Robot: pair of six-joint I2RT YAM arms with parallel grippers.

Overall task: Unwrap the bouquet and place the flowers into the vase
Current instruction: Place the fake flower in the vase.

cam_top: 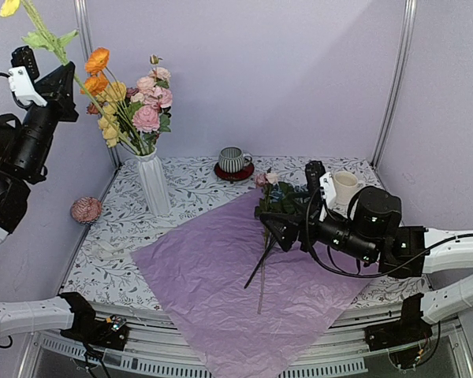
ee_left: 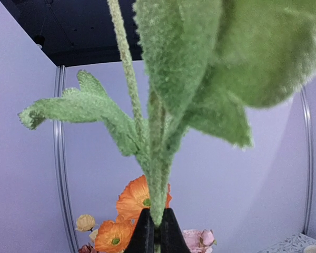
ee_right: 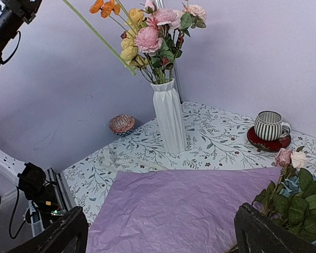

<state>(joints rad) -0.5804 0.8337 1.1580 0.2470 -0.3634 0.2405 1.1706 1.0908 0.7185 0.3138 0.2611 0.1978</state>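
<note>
Your left pincer (ee_left: pixel 157 224) is clenched on a green flower stem (cam_top: pixel 51 39), up high. The stem slants down-right toward the vase (cam_top: pixel 154 183) on the worktop (cam_top: pixel 189 185). Its tip maybe isn't in yet, hard to say. Your right pincer (ee_right: pixel 166 234) hangs released over the leftover flowers (ee_right: pixel 295 197).

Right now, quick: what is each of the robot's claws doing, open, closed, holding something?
Left gripper: closed on a green flower stem.
Right gripper: open, holding nothing.
</note>
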